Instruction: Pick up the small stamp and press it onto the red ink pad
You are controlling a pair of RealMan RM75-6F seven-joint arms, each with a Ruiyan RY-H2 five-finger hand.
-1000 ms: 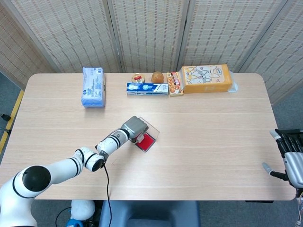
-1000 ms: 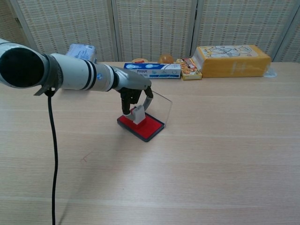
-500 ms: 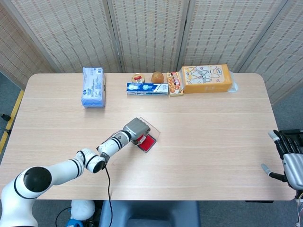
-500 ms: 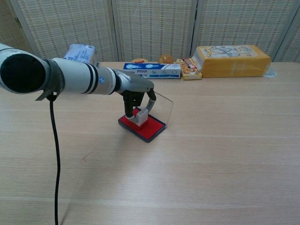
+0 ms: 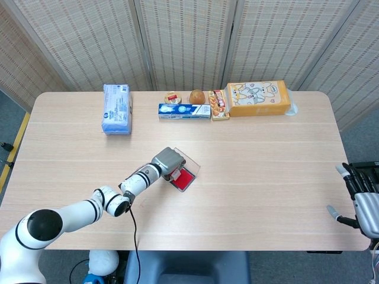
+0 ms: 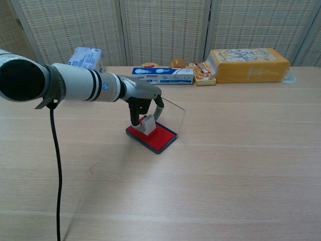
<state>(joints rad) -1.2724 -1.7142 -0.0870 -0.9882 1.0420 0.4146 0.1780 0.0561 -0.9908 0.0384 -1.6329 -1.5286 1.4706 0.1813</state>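
Two hands appear, but only one is at work. The left hand [image 6: 143,103] pinches the small stamp [image 6: 147,124] between its fingertips, the stamp's base resting on, or just above, the red ink pad [image 6: 153,136]; contact cannot be confirmed from either view. The pad sits in a shallow dark tray near the middle of the surface [image 6: 225,165], with its clear lid [image 6: 170,115] hinged open and standing tilted on the far side. The right hand [image 5: 362,198] lies off the right edge of the surface, fingers apart and holding nothing.

Risks, as judgements: the stamp appears slightly tilted, so a downward press may ink only one edge of its face. The stamp also sits toward the pad's far-left side; an off-centre push could tip or slide the light tray. The fingers stand close to the raised lid and could knock it shut. Packaged goods line the far edge, well apart from the work.
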